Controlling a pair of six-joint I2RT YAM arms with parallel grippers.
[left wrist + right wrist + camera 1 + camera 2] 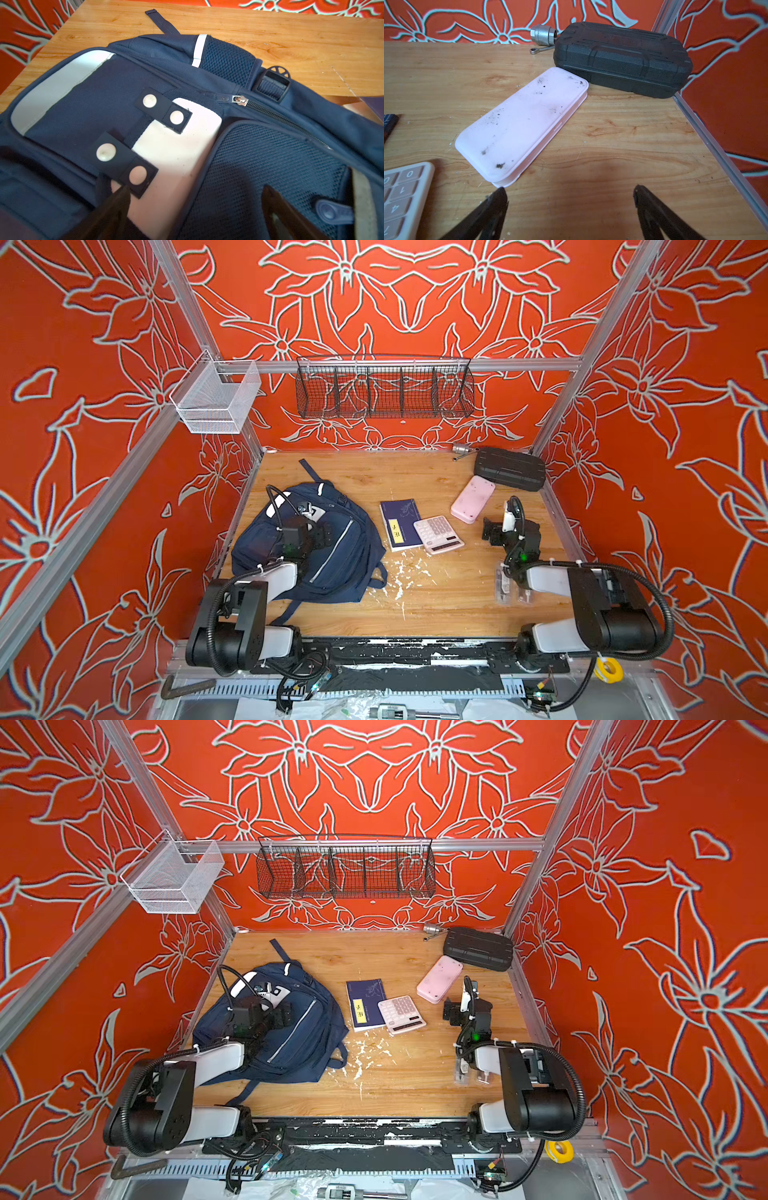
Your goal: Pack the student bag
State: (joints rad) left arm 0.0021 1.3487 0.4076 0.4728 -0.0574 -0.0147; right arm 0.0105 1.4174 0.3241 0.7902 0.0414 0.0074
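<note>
A wooden counter [449, 605] is filling the floor of a red, flower-patterned booth. The student bag [345, 564], navy blue, is lying flat on the left side of the counter, its front with the white patch and silver strips facing up and its zips closed. A black ribbed hard case [510, 468] is sitting in the far right corner, and a pink case [473, 498] is lying at a slant with one end touching it. Near the middle a dark blue notebook [399, 522] is lying flat, with a pale calculator [438, 534] overlapping its right edge. I am holding my left hand [195, 193] over the bag's white patch and mesh panel, fingers spread wide and gripping nothing. I am holding my right hand [570, 190] over bare wood just beside the pink case's near end, likewise spread wide and empty. A small metal fitting [543, 34] is resting against the back wall beside the black case.
</note>
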